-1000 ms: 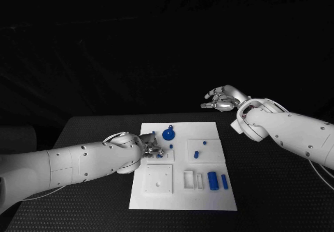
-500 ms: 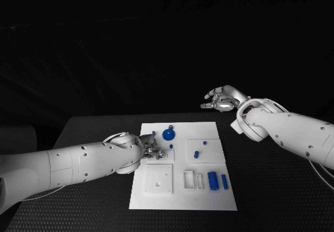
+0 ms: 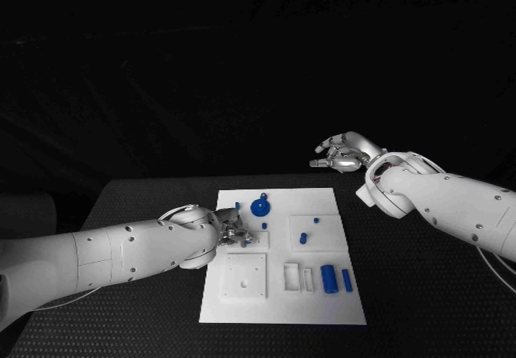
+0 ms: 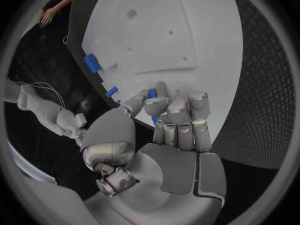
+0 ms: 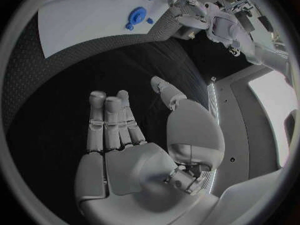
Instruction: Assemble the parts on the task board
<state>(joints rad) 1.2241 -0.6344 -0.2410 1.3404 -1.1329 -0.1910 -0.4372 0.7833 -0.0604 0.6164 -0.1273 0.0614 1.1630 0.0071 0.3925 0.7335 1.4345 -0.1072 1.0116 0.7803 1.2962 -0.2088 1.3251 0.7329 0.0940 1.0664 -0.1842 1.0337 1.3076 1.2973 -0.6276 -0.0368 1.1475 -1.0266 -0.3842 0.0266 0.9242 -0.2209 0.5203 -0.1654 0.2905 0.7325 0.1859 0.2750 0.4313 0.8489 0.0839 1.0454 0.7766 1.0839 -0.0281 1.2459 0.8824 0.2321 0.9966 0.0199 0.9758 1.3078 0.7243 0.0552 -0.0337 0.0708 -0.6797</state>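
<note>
The white task board [image 3: 285, 302] lies in the middle of the black table. My left hand [image 3: 233, 233] rests over the board's left side, fingers curled. In the left wrist view its thumb and fingertips pinch a small blue part [image 4: 152, 93]. A round blue disc [image 3: 260, 206] sits near the board's far edge, with small blue pegs [image 3: 303, 239] in the middle. Two blue cylinders [image 3: 336, 280] lie at the near right. My right hand [image 3: 342, 153] hovers beyond the board's far right corner, with its fingers [image 5: 111, 122] half curled, close together and holding nothing.
Square raised blocks [image 3: 244, 277] and a narrow slot block [image 3: 292, 276] stand on the near half of the board. Black table mat [image 3: 430, 298] surrounds the board on all sides. My left forearm [image 3: 107, 257] lies across the table's left part.
A small blue part that showed beside my left fingertips a second ago is now covered by the fingers. The right arm has not moved.
</note>
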